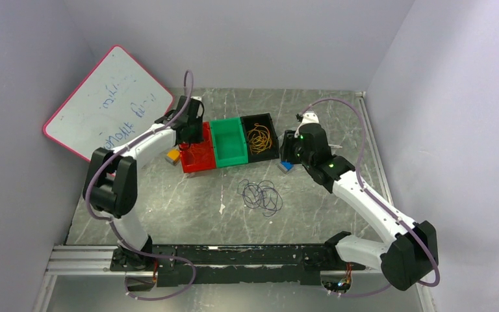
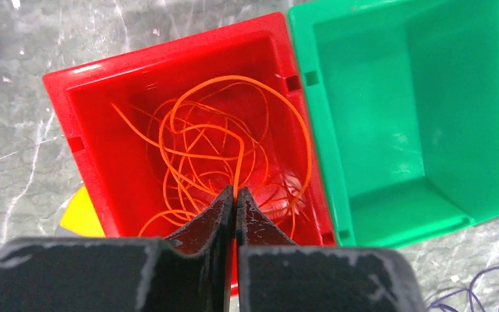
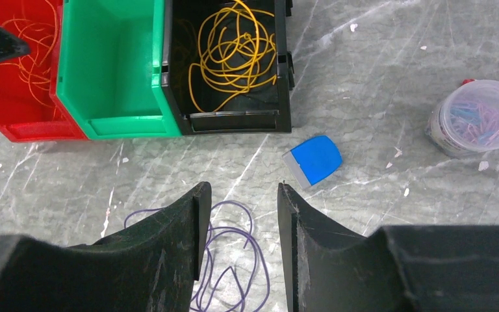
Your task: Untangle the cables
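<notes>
An orange cable (image 2: 214,140) lies coiled in the red bin (image 2: 91,84); my left gripper (image 2: 235,192) is shut on one strand of it above the bin, also seen from the top (image 1: 185,138). A yellow cable (image 3: 234,49) lies coiled in the black bin (image 3: 234,120), also seen from the top (image 1: 258,138). A dark purple cable (image 1: 260,196) lies loose on the table in front of the bins, also in the right wrist view (image 3: 234,253). My right gripper (image 3: 239,192) is open and empty above the table, right of the black bin (image 1: 288,151).
An empty green bin (image 1: 229,143) stands between the red and black ones. A blue and grey block (image 3: 313,160) lies by the right gripper. A clear tub of paper clips (image 3: 474,120) is at the right. A yellow block (image 1: 172,156) and a whiteboard (image 1: 110,101) are at the left.
</notes>
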Controlling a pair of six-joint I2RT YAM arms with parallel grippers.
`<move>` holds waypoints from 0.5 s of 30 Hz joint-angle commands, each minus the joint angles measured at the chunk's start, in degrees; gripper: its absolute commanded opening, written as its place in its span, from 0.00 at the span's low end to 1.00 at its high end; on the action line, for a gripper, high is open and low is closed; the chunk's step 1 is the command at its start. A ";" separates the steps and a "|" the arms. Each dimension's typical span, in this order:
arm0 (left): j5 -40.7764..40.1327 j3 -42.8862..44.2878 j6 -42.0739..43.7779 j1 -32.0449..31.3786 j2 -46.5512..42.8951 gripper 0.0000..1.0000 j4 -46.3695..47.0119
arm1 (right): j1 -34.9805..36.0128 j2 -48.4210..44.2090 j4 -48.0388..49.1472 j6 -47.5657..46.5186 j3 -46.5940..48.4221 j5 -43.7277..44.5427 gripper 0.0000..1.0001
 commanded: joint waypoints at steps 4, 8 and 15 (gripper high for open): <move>3.68 -1.18 -3.40 2.50 4.30 0.07 6.71 | -0.23 -1.86 0.66 -0.29 -0.93 -0.27 0.46; 3.40 -1.39 -3.40 2.65 6.84 0.07 6.84 | -0.26 -1.78 0.25 -0.31 -0.96 -0.25 0.46; 0.84 -1.38 -5.91 2.98 9.05 0.07 5.57 | -0.26 -1.39 0.97 0.22 -1.28 -0.85 0.46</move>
